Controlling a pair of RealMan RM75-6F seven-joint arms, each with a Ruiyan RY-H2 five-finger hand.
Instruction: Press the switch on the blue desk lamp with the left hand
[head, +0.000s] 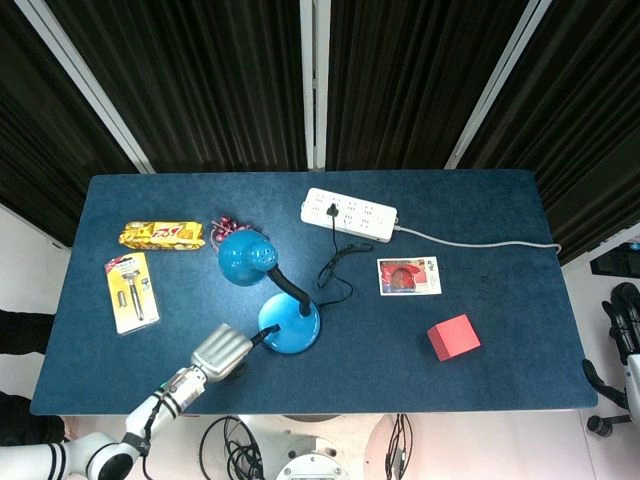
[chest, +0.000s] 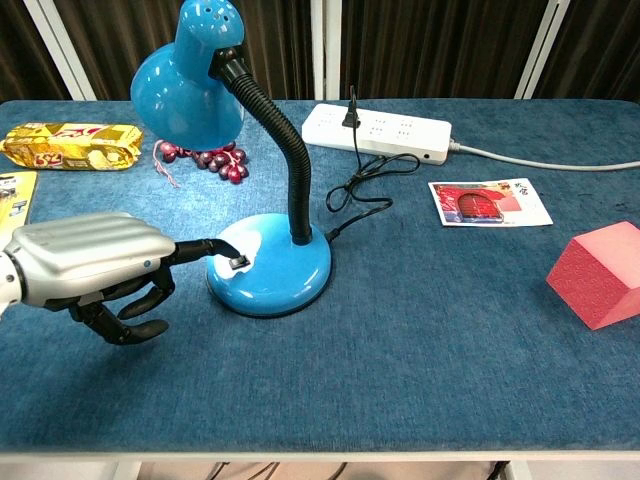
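Observation:
The blue desk lamp (head: 285, 325) (chest: 270, 262) stands mid-table, its shade (chest: 188, 82) bent to the left on a black gooseneck. A small black switch (chest: 239, 263) sits on the left of its round base. My left hand (head: 222, 352) (chest: 100, 268) lies low at the base's left side. One finger is stretched out, its tip touching the switch, while the other fingers are curled under the palm. My right hand (head: 628, 335) hangs off the table at the right edge of the head view, holding nothing that I can see.
The lamp's cord runs to a white power strip (chest: 376, 130) at the back. A yellow snack pack (chest: 70, 145) and red grapes (chest: 208, 158) lie back left, a razor card (head: 132, 291) at the left. A photo card (chest: 489, 201) and red block (chest: 600, 273) lie right.

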